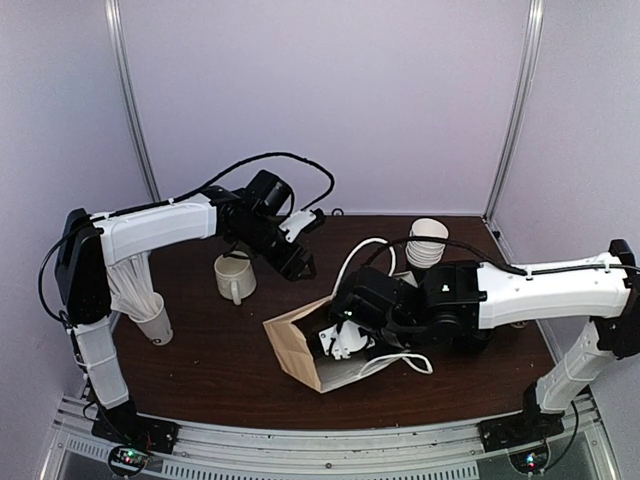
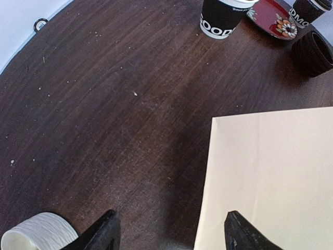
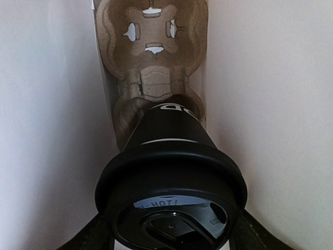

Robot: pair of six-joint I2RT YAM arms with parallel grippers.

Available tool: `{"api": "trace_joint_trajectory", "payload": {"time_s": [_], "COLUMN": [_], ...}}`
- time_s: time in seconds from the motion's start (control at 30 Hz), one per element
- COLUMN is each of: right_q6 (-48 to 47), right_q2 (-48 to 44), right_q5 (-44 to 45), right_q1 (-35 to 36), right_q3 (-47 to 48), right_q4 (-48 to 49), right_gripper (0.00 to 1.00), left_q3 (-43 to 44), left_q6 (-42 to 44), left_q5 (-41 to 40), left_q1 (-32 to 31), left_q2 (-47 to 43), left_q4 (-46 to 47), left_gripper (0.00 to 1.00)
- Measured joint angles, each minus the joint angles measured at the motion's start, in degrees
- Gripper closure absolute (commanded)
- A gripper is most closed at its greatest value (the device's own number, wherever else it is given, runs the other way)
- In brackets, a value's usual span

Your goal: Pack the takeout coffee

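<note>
A black takeout cup [image 3: 169, 138] is being grasped by the right hand [image 3: 170, 232], with the two fingers closing on its lidded end from either side. It is being held inside the paper bag [image 1: 295, 345], which is standing upright on the counter [image 2: 104, 104] in the lower middle of the overhead view. The cup's base is being pointed at a moulded cardboard carrier [image 3: 151, 67] deeper in the bag.

The cup is judged to be light and thin-walled, so it is likely to be dented by a hard squeeze. The best hold is judged to be just under the lid [image 3: 171, 208], where the rolled rim stiffens the paper. The glossy plastic may be slippery, and any drink inside could leak while the cup is being tipped.

The cup is being seen as a matte black taper with a thin white band and white lettering. A pale label is showing on the lid.

The left hand [image 2: 174, 234] is being held open and empty beside the bag. Another black cup [image 2: 221, 20] is standing at the upper edge of its view.
</note>
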Motion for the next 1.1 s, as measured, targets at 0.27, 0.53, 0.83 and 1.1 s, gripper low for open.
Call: {"api": "trace_joint_trajectory", "payload": {"time_s": [0.27,0.53,0.83,1.1], "right_q6": [-0.2,-0.7,-1.3,-0.3], "right_q2": [1.4,2.4,6.4,12.6], "right_q5": [0.0,-0.2,-3.0,-10.4], "right_q1": [-1.3,-2.9,-6.1,-10.8], "right_q3": [0.0,-0.1,2.7,14.1], "right_q4": [1.9,3.4,3.3,-5.4], "right_gripper": [0.4,0.39,0.39,0.4], "left_q3": [0.0,0.0,-0.3,-3.7], "left_q6": [0.0,0.1,0.1,0.5], "left_q5": [0.8,1.0,-0.8,-4.0], "left_q1": [0.0,0.0,1.9,5.7], "left_q2": [0.0,0.0,-1.0,-12.5], "left_q4": [0.0,-0.1,-1.4,-3.1], "left_gripper": [0.29,0.29,0.28,0.28]}}
